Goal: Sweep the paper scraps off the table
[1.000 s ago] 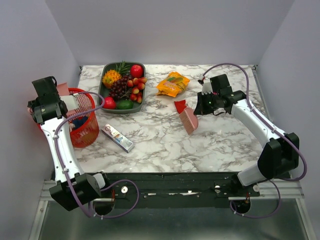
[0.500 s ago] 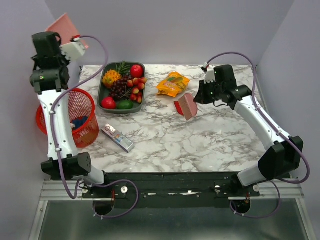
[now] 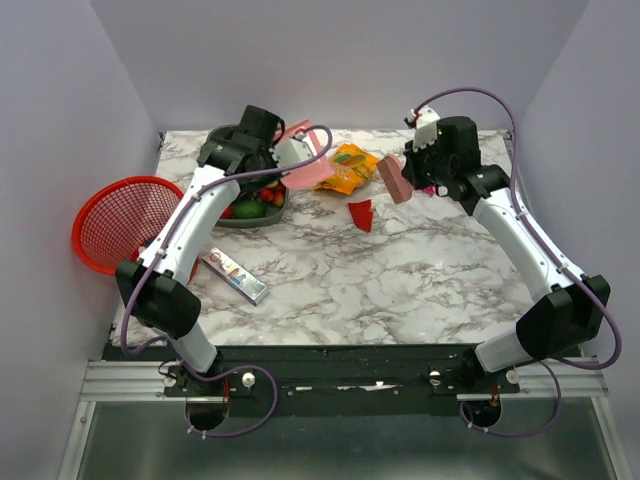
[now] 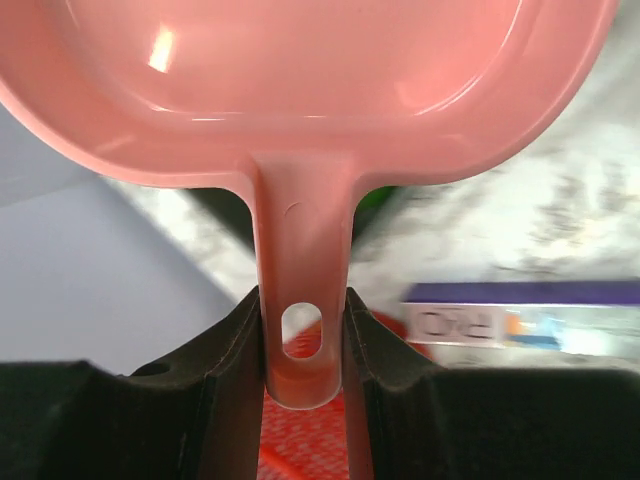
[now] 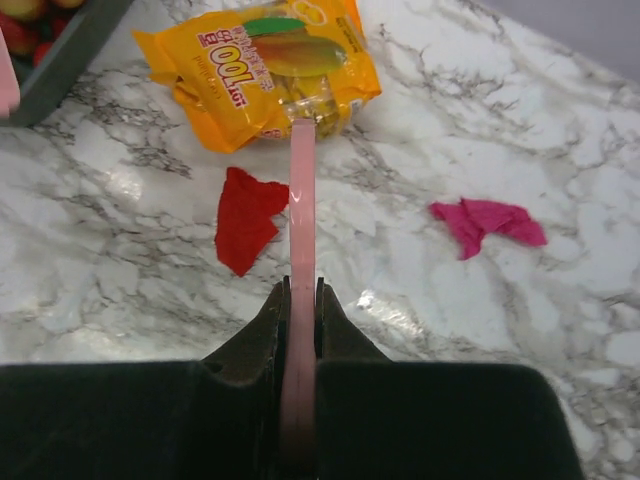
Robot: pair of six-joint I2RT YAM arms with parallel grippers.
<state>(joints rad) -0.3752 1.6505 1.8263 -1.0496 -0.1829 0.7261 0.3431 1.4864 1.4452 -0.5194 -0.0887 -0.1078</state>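
Note:
My left gripper (image 3: 283, 158) is shut on the handle of the pink dustpan (image 3: 306, 172), held in the air over the right end of the fruit tray; the left wrist view shows the fingers (image 4: 240, 350) clamping the handle (image 4: 304, 300). My right gripper (image 3: 415, 180) is shut on a flat pink sweeper (image 3: 393, 180), seen edge-on in the right wrist view (image 5: 302, 230), above the marble table (image 3: 420, 280). A red paper scrap (image 3: 360, 214) (image 5: 245, 218) lies left of the sweeper. A magenta scrap (image 5: 488, 222) lies to its right.
An orange snack bag (image 3: 347, 167) (image 5: 260, 70) lies just behind the red scrap. The dark fruit tray (image 3: 246, 208) is partly under my left arm. A red mesh basket (image 3: 125, 220) stands at the table's left edge. A purple bar packet (image 3: 235, 275) lies front left.
My left arm has swung right from above the red basket to over the fruit tray, carrying the dustpan. My right gripper has lifted the sweeper up and back from beside the red scrap.

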